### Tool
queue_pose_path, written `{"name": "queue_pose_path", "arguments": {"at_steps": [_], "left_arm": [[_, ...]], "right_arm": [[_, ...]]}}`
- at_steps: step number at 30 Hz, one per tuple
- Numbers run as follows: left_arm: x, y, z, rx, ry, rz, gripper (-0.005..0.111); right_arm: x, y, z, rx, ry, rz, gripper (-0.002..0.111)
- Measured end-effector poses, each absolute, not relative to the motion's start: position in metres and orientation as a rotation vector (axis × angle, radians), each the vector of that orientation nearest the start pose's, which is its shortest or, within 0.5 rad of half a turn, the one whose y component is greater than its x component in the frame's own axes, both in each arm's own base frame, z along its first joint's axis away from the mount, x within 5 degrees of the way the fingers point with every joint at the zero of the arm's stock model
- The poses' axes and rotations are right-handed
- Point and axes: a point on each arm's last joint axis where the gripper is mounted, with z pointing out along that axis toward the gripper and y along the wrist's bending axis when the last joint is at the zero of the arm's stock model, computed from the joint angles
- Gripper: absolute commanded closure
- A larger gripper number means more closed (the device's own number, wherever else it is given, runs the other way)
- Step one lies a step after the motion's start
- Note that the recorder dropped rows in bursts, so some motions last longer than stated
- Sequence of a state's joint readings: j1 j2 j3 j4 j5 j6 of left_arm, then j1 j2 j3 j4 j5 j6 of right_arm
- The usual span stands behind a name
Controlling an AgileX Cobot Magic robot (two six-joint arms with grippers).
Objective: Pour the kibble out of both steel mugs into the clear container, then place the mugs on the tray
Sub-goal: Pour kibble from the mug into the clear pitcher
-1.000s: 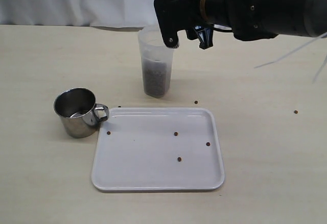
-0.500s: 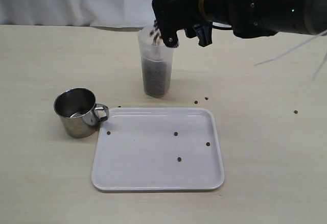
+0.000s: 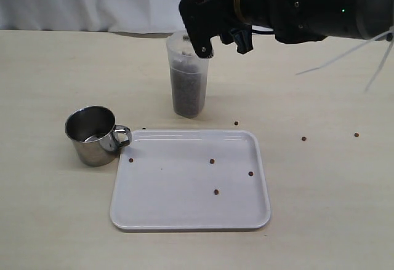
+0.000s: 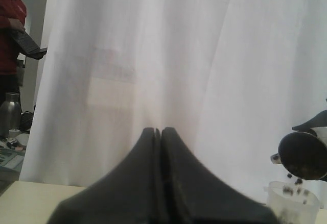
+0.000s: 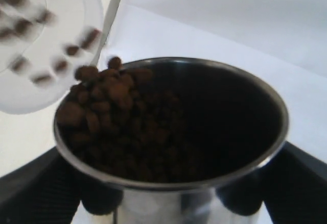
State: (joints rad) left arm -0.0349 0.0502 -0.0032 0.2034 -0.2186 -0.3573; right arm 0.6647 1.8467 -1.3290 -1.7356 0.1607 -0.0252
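The right gripper [image 3: 225,39] hangs near the far edge of the pale wooden desk [image 3: 49,221]. Its black fingers [image 5: 30,196] are spread wide and clamp the sides of a short shiny stainless-steel mug [image 5: 163,206]. The mug is tipped, and small round reddish-brown kibble pellets [image 5: 110,117] tumble over its rim into the tall translucent whitish plastic container [image 3: 188,79] just below. That container stands partly filled beyond the far edge of the flat white rectangular plastic tray [image 3: 178,208]. A second matching steel mug [image 3: 92,136] stands upright on the desk, with its handle just beside the tray's far left corner. Stray pellets lie on the tray and the desk. The left gripper [image 4: 157,130] has its fingers pressed together and holds nothing.
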Motion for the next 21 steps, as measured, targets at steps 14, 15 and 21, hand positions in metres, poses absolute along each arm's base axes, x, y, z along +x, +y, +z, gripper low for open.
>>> {"name": "queue_pose_path", "arguments": {"at_steps": [14,15,21], "left_arm": [[0.0574,-0.0060,0.2306,-0.044,1.318,-0.194,0.107],[0.0574,-0.0060,0.2306,-0.044,1.318,-0.194,0.107],[0.0574,-0.0060,0.2306,-0.044,1.318,-0.194,0.107]], "right_arm": [[0.3506,0.2562,0.2635,-1.952,0.750,-0.908,0.103],[0.3506,0.2562,0.2635,-1.953,0.749,-0.908,0.103],[0.3506,0.2562,0.2635,-1.969,0.721,-0.927,0.103]]}}
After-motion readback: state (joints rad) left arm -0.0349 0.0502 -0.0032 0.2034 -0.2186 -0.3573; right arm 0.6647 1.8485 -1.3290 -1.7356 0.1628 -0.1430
